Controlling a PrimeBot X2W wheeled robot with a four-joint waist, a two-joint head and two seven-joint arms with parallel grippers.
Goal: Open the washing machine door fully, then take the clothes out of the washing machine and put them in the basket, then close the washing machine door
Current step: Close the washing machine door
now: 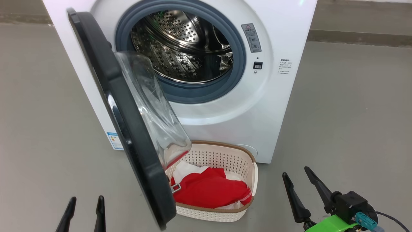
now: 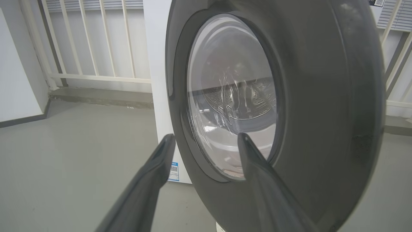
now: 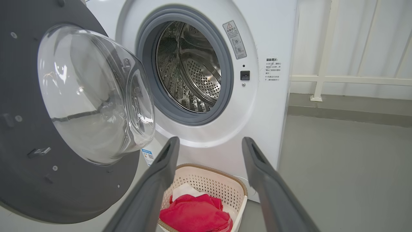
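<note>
At the lower left of the head view the left gripper (image 1: 87, 200) points up the frame with its two dark fingers spread apart and nothing between them. In its own wrist view those fingers rise in front of the outer face of the washing machine door (image 1: 128, 129), one crossing the dark rim and the other the glass window; whether either touches the door I cannot tell. At the lower right of the head view the right gripper (image 1: 296, 171) is likewise spread wide and empty-handed, above the grey floor (image 1: 354, 129) and apart from the basket (image 1: 225, 145). The basket sits on the floor at lower centre, just in front of the washing machine (image 1: 273, 106), and the clothes (image 1: 209, 190) lie inside it, red fabric over a white piece. The door stands swung open towards the left of the frame, its clear bowl bulging right and its lower edge overlapping the basket's left end. Behind it, at upper centre, the grey rubber ring (image 1: 199, 94) frames the perforated steel drum (image 1: 180, 48).
</note>
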